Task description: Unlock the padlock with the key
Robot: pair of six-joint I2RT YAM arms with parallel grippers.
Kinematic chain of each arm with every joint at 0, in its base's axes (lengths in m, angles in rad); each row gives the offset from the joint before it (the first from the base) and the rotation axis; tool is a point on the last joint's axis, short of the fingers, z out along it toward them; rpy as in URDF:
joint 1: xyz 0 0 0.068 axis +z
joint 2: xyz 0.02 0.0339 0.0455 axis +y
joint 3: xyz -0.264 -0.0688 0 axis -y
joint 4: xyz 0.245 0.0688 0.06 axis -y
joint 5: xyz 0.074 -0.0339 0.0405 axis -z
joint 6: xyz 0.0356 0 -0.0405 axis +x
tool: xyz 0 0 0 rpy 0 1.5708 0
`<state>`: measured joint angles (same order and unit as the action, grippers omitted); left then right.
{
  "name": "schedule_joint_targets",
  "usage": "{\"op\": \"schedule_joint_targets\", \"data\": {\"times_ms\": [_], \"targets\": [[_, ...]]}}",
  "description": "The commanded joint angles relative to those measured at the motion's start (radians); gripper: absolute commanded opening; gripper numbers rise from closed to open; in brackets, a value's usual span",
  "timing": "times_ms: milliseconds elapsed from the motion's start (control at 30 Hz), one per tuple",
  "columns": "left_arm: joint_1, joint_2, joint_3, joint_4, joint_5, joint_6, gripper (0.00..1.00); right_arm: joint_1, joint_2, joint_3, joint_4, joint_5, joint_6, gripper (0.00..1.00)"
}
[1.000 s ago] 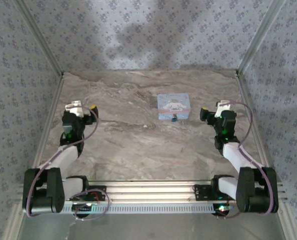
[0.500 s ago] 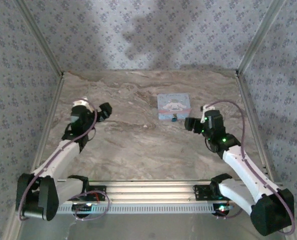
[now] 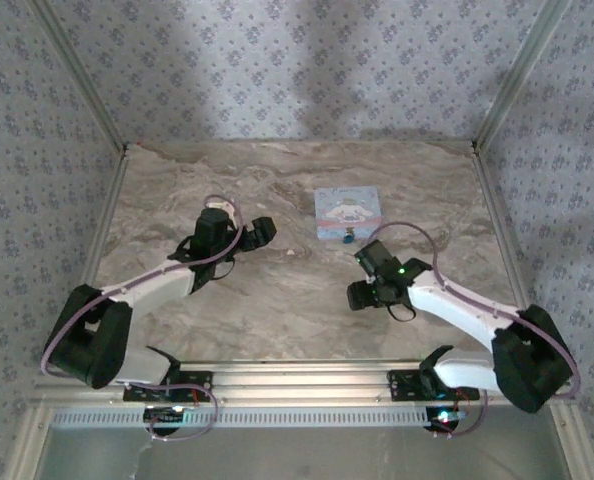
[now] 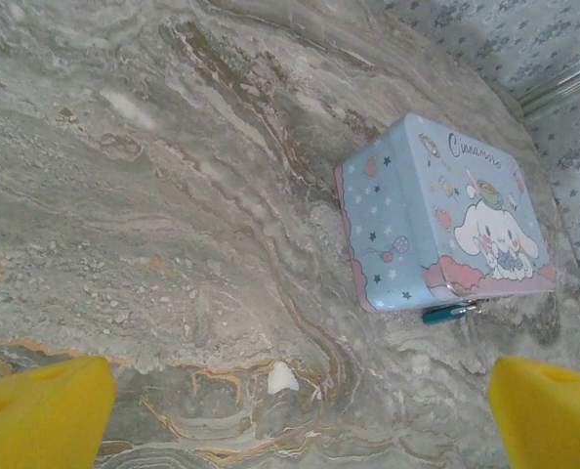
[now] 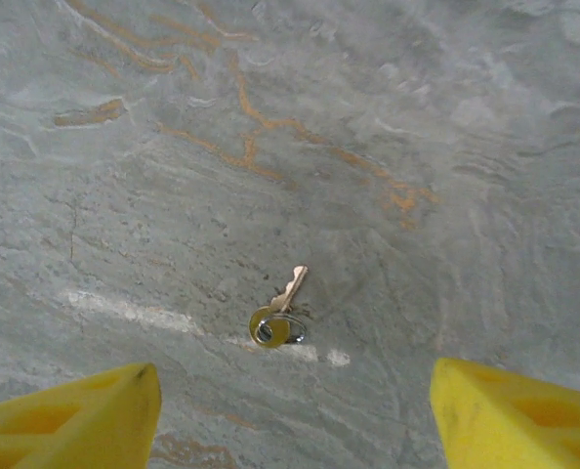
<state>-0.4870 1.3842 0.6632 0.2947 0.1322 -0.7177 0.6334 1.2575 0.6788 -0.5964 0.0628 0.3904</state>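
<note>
The padlock (image 4: 449, 313) is a tiny dark-blue lock with a silvery shackle, hanging at the front of a pastel blue cartoon-dog box (image 4: 446, 225); from above the padlock (image 3: 348, 238) is a dark speck at the box's near edge. A small brass key (image 5: 282, 311) on a metal ring lies flat on the marble. My right gripper (image 5: 290, 420) hovers over it, open, the key just ahead of its yellow fingertips (image 5: 65, 420) with nothing between them. My left gripper (image 4: 290, 420) is open, left of the box and apart from it. From above, the left gripper (image 3: 257, 232) is left of the box and the right gripper (image 3: 362, 295) is on its near side.
The marble table (image 3: 277, 300) is bounded by patterned walls at the back and both sides. A small white chip (image 4: 282, 376) lies on the surface ahead of the left gripper. A metal rail (image 3: 297, 380) runs along the near edge by the arm bases.
Both arms have swung in from the sides toward the middle. The left gripper came right toward the box. The right gripper moved left and nearer, now over the key, its jaws somewhat narrower.
</note>
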Motion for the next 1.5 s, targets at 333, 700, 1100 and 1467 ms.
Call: {"op": "schedule_joint_targets", "data": {"times_ms": [333,700,1100,1467], "targets": [[-0.011,0.026,0.030,0.038,0.017,-0.018,0.98,0.007,0.158,0.052,0.075,-0.078,-0.053,0.57],[-0.011,0.045,0.031,0.039,0.026,-0.022,0.98,0.009,0.187,0.033,0.068,-0.106,-0.031,0.47],[-0.010,0.050,0.029,0.036,0.028,-0.022,0.98,0.026,0.185,0.015,0.018,-0.099,0.006,0.40],[-0.010,0.048,0.028,0.035,0.026,-0.023,0.98,0.048,0.146,0.020,-0.032,-0.027,0.034,0.38]]}}
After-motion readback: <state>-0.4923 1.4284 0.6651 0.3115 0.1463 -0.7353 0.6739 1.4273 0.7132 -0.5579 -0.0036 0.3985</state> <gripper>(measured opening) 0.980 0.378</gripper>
